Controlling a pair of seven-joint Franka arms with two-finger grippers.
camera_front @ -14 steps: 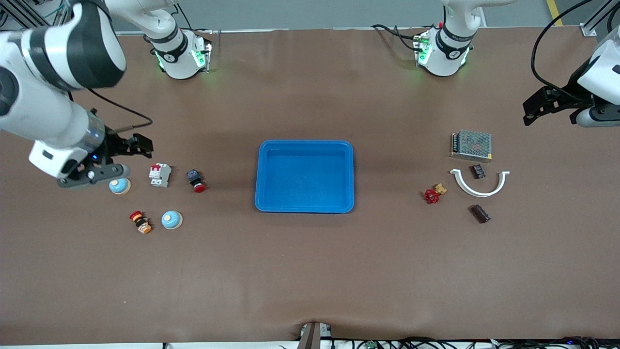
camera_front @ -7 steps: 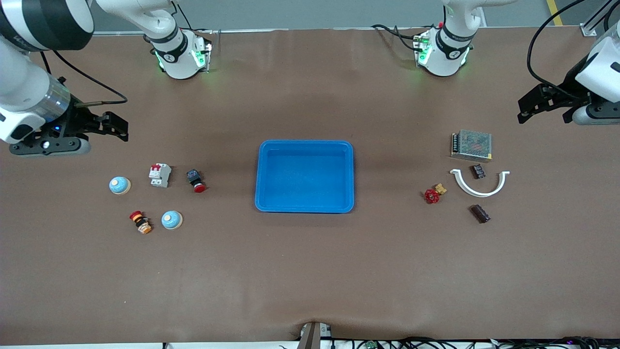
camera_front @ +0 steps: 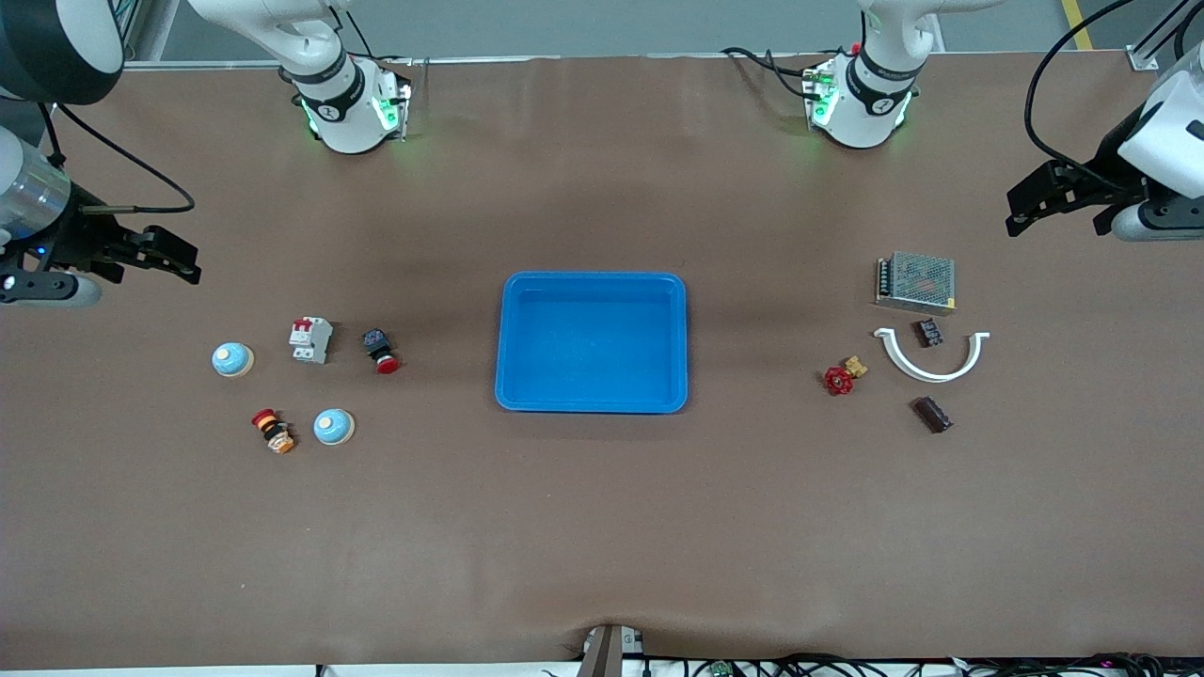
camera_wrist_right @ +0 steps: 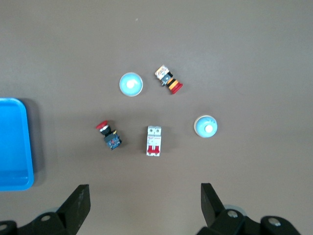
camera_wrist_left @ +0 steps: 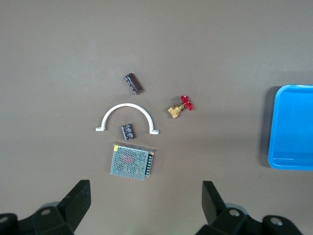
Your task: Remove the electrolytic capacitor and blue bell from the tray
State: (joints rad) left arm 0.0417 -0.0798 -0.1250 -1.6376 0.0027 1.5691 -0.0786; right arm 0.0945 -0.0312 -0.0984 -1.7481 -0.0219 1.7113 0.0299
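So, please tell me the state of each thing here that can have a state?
Left gripper: open, empty, up over the table's end.
Right gripper: open, empty, up over its own end.
Blue tray: empty.
Two bells: lying on the table, untouched.
Two capacitors: lying flat, untouched.

No text, label or number can be read on anything here

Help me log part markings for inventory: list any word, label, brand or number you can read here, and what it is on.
No text can be read anywhere.
Circuit breaker: no readable marking.
Power supply: yellow corner patches, nothing readable.
Capacitors: markings too small to read.
Robot bases: a small dark round mark, unreadable.
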